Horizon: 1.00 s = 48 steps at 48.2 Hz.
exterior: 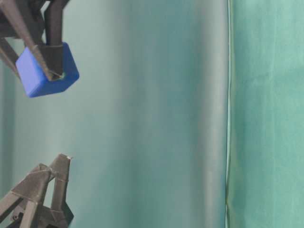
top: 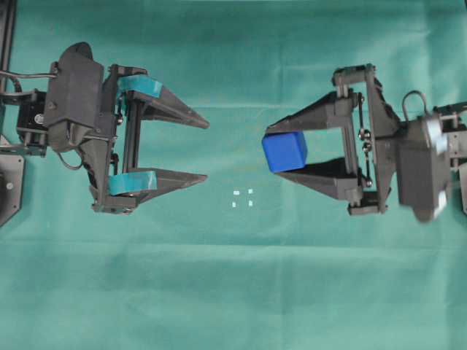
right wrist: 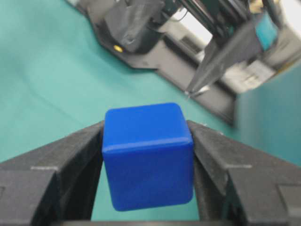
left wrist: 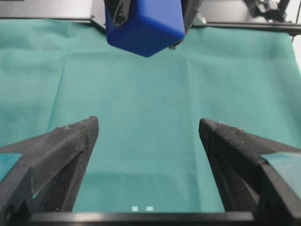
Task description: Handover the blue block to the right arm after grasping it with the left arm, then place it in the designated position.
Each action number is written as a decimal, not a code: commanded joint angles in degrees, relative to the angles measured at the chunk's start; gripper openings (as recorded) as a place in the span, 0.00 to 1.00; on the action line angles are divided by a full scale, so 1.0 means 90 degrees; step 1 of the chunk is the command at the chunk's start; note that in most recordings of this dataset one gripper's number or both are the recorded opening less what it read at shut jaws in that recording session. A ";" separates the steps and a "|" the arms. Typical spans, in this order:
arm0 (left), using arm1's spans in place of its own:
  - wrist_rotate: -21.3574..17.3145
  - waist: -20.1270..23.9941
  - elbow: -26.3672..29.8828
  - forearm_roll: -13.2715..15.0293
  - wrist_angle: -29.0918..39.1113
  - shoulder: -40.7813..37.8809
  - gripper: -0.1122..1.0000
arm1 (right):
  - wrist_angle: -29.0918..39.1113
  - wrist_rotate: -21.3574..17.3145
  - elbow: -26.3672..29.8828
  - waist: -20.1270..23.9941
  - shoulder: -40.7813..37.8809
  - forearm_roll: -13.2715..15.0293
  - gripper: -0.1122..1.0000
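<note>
overhead, block: small bright blue cube with smooth faces and rounded edges, the blue block (top: 284, 152), sits pinched between the two plain black pointed fingers of the right gripper (top: 276, 153), at the finger tips, right of centre, turned a bit askew to the fingers.
overhead, right gripper: part closed, both fingers pressed on opposite faces of the cube; right arm (top: 408, 160) black, body blurred at far right.
overhead, left gripper: left gripper (top: 206, 149) with teal tape bands on black pointed fingers, spread wide, nothing between them; well apart from the cube, tips pointing toward it.
overhead, target: four tiny white marks in a small square (top: 242, 197) on the green cloth (top: 233, 292), between the two grippers, slightly below them in the picture; cube is not on it.
table-level: cube (exterior: 46, 71) top left, tilted corner-down, one black finger across its front face; another black gripper's tip lower left, apart from the cube.
left wrist: teal-taped fingers (left wrist: 56, 155) wide apart, holding nothing; cube (left wrist: 145, 26) at top centre, held clear above the cloth, glossy, corner pointing down; white marks (left wrist: 142, 208) at bottom edge, partly hidden.
right wrist: cube (right wrist: 148, 155) fills the gap between the black fingers (right wrist: 56, 165), touching both; top face lighter, edges soft, no marks on faces; left arm blurred behind.
</note>
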<state>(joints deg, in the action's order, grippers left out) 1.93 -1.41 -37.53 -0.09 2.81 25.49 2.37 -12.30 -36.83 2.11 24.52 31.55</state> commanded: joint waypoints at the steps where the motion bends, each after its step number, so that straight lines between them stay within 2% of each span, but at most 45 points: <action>1: -0.0020 0.0020 0.0117 0.0010 -0.0059 0.0039 1.00 | -0.0010 -0.0674 0.0137 0.0020 0.0039 -0.0303 0.61; 7: -0.0020 0.0020 0.0117 0.0010 -0.0049 0.0029 1.00 | 0.0039 -0.1709 0.0137 0.0020 0.0039 -0.0352 0.61; 10: -0.0029 0.0020 0.0117 0.0010 -0.0059 0.0029 1.00 | 0.0059 -0.2041 0.0137 0.0020 0.0049 -0.0352 0.61; 15: -0.0020 0.0020 0.0117 0.0010 -0.0059 0.0029 1.00 | 0.0059 -0.2354 0.0137 0.0020 0.0039 -0.0352 0.60; 48: -0.0020 0.0020 0.0117 0.0010 -0.0068 0.0029 1.00 | 0.0068 -0.2412 0.0146 0.0020 0.0049 -0.0352 0.60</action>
<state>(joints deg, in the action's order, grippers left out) 1.76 -1.41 -37.53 -0.09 2.72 25.49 3.16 -33.84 -36.91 2.20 24.52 28.56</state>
